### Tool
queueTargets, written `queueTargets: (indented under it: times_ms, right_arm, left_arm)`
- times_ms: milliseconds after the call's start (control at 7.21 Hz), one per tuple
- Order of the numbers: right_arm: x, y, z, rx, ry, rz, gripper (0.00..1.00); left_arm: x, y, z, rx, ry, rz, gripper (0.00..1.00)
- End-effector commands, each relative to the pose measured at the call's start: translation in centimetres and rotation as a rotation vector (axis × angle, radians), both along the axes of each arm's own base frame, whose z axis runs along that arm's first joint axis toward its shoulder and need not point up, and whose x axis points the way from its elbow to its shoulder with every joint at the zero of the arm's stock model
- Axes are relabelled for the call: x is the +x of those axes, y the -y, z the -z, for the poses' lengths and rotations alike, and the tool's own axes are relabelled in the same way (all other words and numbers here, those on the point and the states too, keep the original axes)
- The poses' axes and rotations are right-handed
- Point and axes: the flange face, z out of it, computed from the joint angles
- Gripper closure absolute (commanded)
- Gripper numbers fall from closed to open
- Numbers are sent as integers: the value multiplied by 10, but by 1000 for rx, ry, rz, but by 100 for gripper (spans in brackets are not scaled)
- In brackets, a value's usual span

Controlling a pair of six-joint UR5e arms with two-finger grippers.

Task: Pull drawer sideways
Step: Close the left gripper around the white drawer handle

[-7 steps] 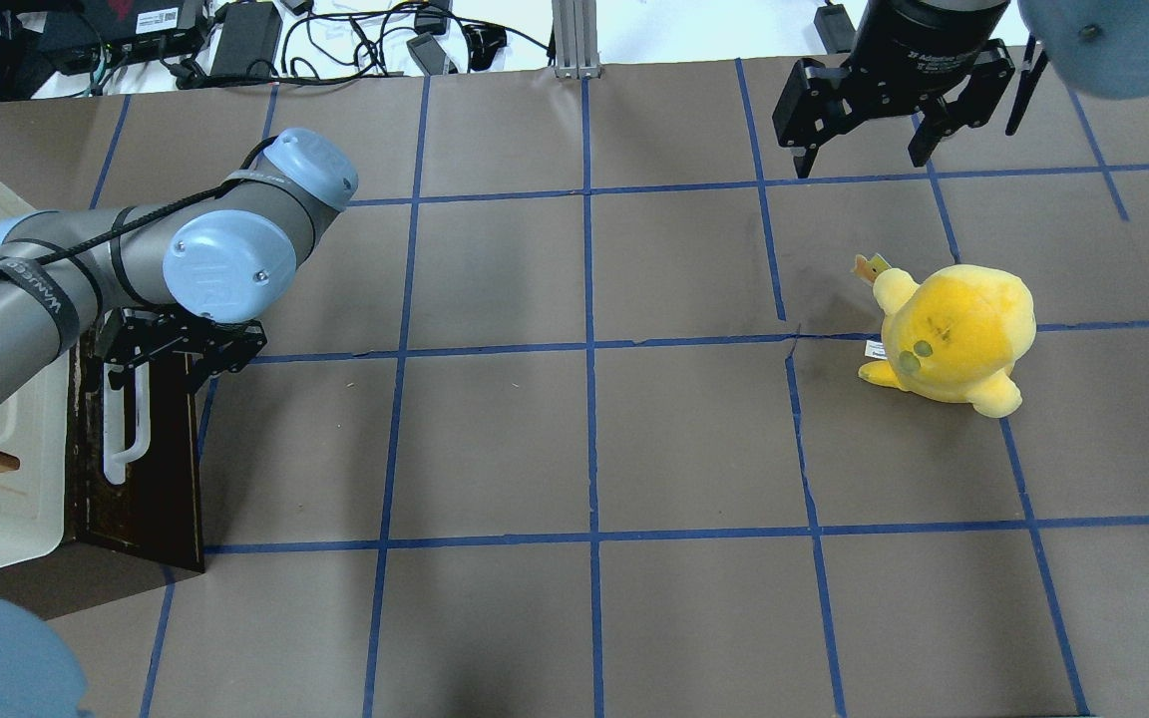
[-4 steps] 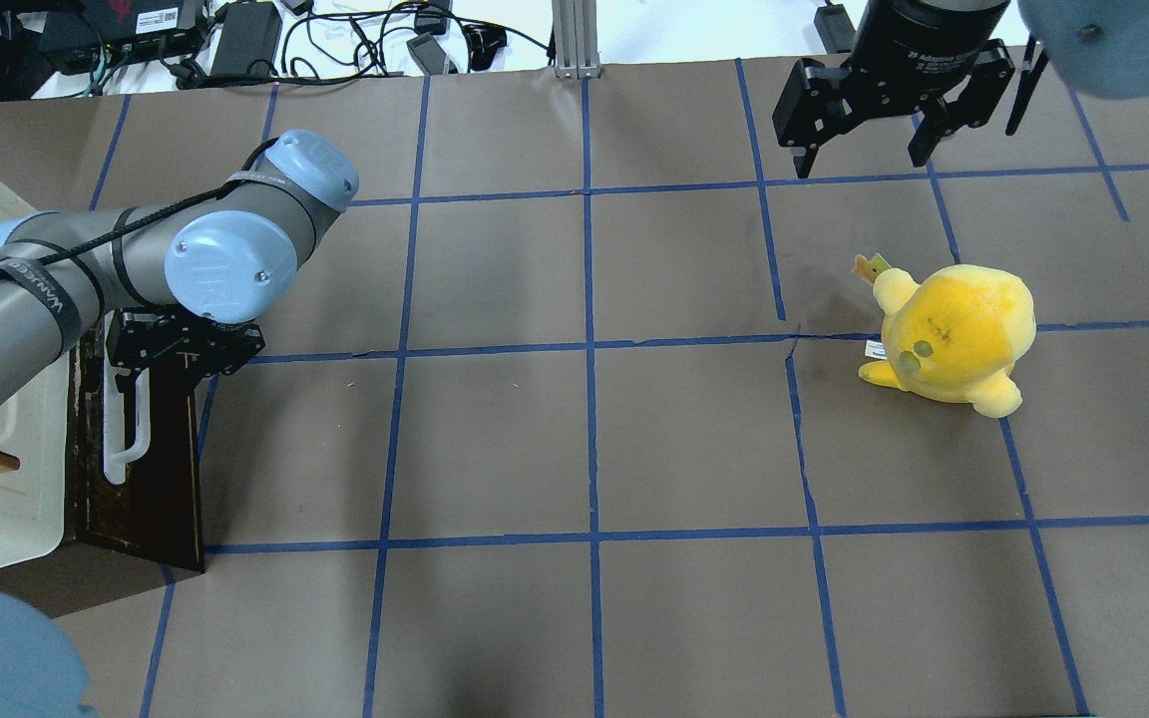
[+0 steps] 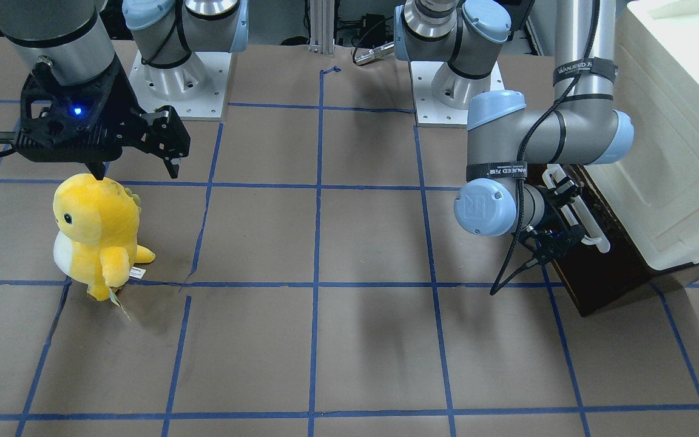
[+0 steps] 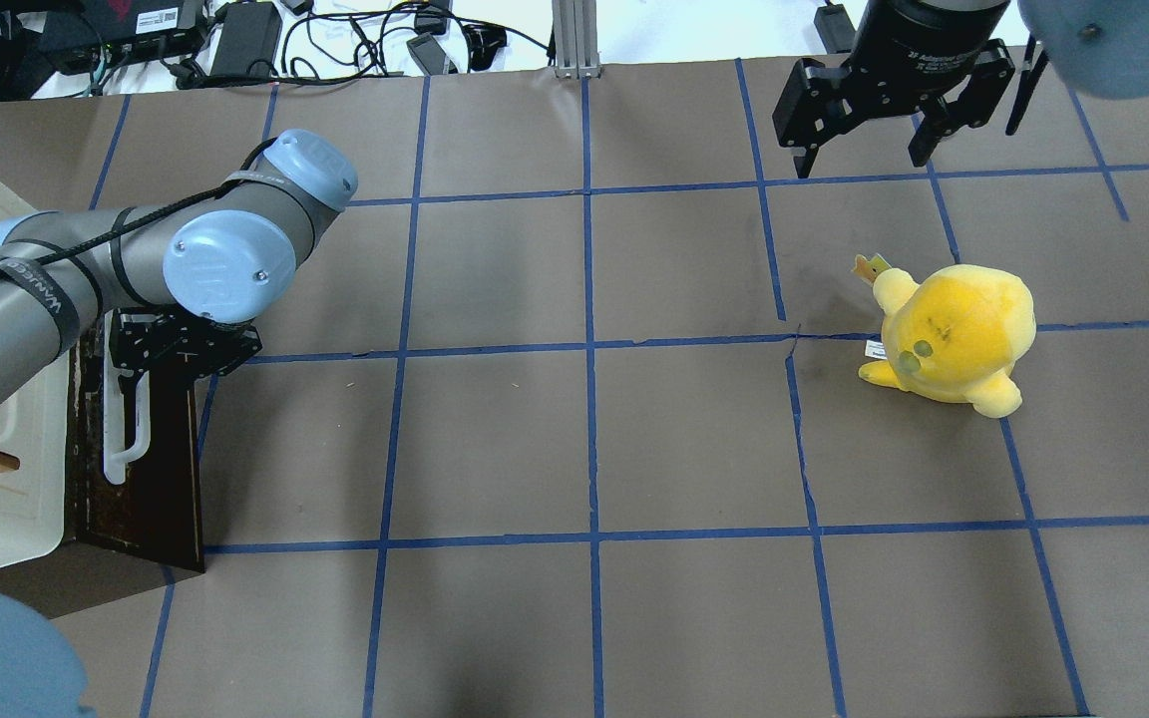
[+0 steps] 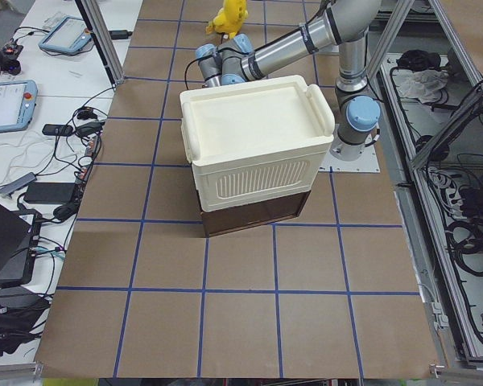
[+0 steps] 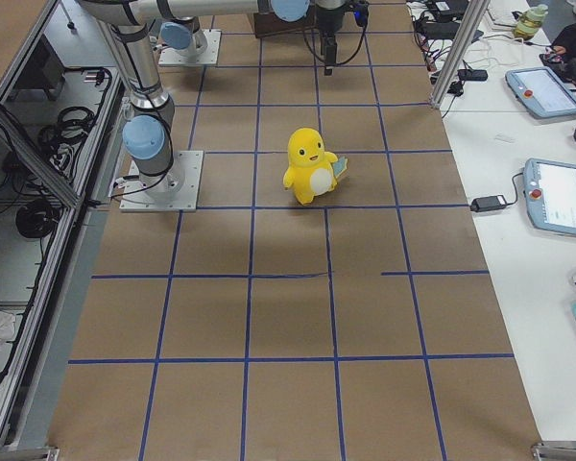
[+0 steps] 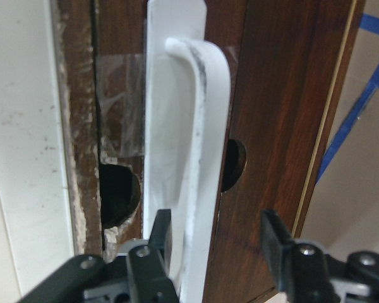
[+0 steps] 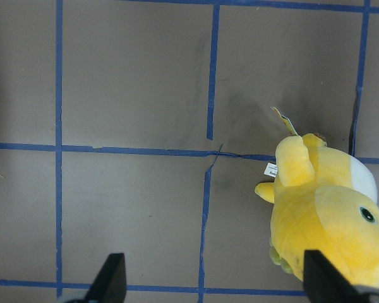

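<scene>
Brown paper marked into squares by blue tape covers the table (image 4: pixel 584 449). At its end on the robot's left stands a cream-white cabinet (image 5: pixel 253 137). The drawer (image 4: pixel 151 479) sits at the foot of this cabinet, with its front facing across the table.

The drawer looks like rigid wood that should slide and not flex, and its weight probably depends on what is inside, which is hidden. The white bar handle (image 7: pixel 199 126) is the obvious hold. It is stiff and stands proud of the front, but its smooth finish could slip under a sideways tug, so the grip should be near mid-bar and square. The front is dark brown, scuffed along one edge, with round holes showing behind the bar. It looks pushed in, or nearly so.

The left gripper (image 7: pixel 218 233) straddles the bar with its fingers (image 7: pixel 275 237) apart. One is close against the handle and the other is clear of it, so nothing is clamped yet.

Farther across the table a yellow plush toy (image 4: pixel 954 334) stands well apart from the drawer. Beyond it the right gripper (image 4: pixel 861 165) hangs spread wide and empty.
</scene>
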Motion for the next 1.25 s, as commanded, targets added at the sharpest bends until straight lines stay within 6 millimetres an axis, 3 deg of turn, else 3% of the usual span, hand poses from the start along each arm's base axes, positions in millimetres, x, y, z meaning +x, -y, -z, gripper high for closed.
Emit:
queueTargets:
  times_ms: [0,1109]
  right_arm:
    - [0,0,0,0,0,0,0]
    - [0,0,0,0,-1,0,0]
  left_arm:
    - [0,0,3,26,-13,12,43]
    - [2,-6,-1,62,-35,39,43]
